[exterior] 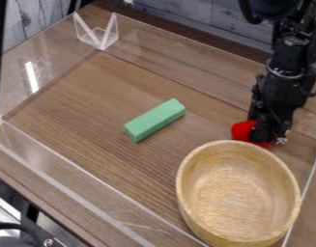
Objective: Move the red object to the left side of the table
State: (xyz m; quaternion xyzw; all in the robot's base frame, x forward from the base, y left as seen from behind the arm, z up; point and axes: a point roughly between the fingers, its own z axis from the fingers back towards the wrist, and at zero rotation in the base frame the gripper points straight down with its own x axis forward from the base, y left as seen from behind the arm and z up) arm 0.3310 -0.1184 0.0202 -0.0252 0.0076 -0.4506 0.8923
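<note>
No readable text in view.
Neither the worktop (pixel 96 106), the green block (pixel 155 119), the wooden bowl (pixel 241 195) nor the red object (pixel 244 128) bears any letters, numbers, labels or brands.

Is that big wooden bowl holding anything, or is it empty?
Empty. The wooden bowl sits upright on the table, and its bare inside shows only wood grain; nothing lies in it.

Brown wood-grain tabletop (pixel 108 96): smooth laminate-like finish with a faint sheen. Low clear acrylic walls (pixel 44 63) edging the tabletop: glossy, transparent, reflective. Round light wooden bowl (pixel 241 196) on the tabletop: pale visible grain, matt. Green rectangular block (pixel 155 119) near the bowl: smooth, matt. Small round red toy (pixel 243 129) beyond the bowl: smooth, plastic-like. Black gripper (pixel 268 132) above it: matt, dark.
</note>
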